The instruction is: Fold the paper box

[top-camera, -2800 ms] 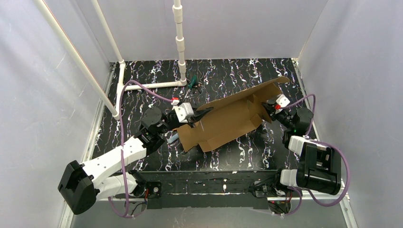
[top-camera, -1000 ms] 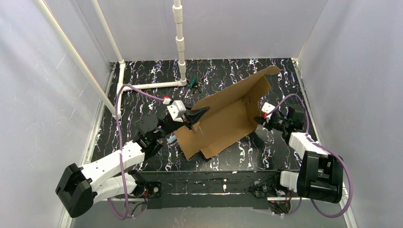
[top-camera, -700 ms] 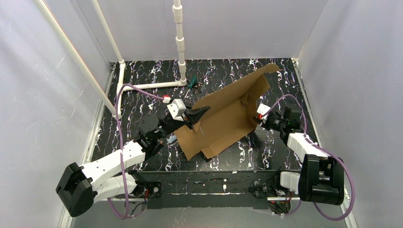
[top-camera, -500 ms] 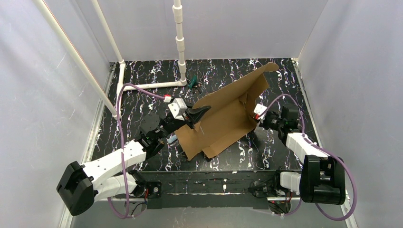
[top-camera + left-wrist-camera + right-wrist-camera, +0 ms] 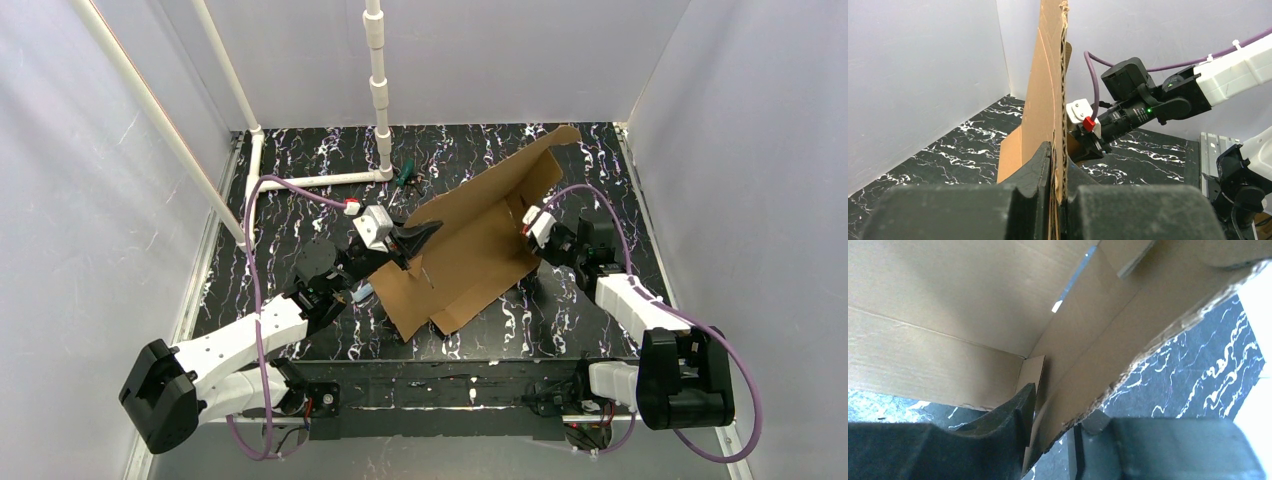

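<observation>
The paper box [image 5: 470, 240] is a brown corrugated die-cut sheet, partly folded, with its long back panel tilted up off the table. My left gripper [image 5: 418, 236] is shut on the box's left edge; in the left wrist view the cardboard edge [image 5: 1060, 75] stands upright, pinched between the jaws [image 5: 1060, 165]. My right gripper [image 5: 528, 232] is at the box's right end. In the right wrist view a flap [image 5: 1108, 355] of the box lies between the jaws [image 5: 1058, 425], which stand open, with a gap showing beside the right finger [image 5: 1093, 422].
A white pipe frame [image 5: 378, 90] stands at the back left, with a small green object [image 5: 405, 176] at its foot. A pale blue item [image 5: 363, 290] peeks out under the box's left corner. Grey walls close in both sides.
My right arm has lowered and turned its gripper at the box's right end, and its jaws have widened. The back panel now stands steeper. My left gripper has kept its grip in place.
</observation>
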Controlling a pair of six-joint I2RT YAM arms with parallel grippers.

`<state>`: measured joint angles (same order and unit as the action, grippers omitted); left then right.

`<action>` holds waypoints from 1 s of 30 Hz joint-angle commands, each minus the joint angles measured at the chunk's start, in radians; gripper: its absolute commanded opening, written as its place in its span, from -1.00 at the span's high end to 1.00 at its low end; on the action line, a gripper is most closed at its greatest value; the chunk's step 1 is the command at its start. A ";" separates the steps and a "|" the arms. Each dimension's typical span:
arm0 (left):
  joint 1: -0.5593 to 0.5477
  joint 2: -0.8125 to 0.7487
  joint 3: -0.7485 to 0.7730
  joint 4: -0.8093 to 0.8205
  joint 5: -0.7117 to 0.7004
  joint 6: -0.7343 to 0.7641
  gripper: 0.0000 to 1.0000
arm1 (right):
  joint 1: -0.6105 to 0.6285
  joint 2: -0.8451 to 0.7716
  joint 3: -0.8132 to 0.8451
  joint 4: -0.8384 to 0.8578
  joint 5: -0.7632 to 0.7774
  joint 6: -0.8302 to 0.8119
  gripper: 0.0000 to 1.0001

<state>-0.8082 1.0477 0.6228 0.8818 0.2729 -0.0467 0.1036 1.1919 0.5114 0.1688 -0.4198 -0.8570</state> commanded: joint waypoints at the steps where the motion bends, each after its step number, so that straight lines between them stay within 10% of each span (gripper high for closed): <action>1: -0.013 -0.002 0.021 0.011 0.016 0.002 1.00 | 0.008 -0.017 0.075 -0.080 0.082 0.071 0.24; 13: -0.013 0.009 0.047 -0.060 0.031 0.110 1.00 | 0.008 -0.049 0.172 -0.273 0.021 0.118 0.09; 23: -0.012 0.036 0.152 -0.113 0.030 0.222 1.00 | 0.008 -0.052 0.188 -0.249 0.049 0.176 0.95; 30: 0.038 0.128 0.300 -0.107 0.053 0.255 1.00 | -0.003 0.055 0.207 0.089 0.118 0.382 0.97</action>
<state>-0.8005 1.1553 0.8032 0.6788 0.2958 0.1593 0.1040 1.1851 0.6861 0.0196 -0.3172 -0.6147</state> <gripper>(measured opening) 0.018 0.043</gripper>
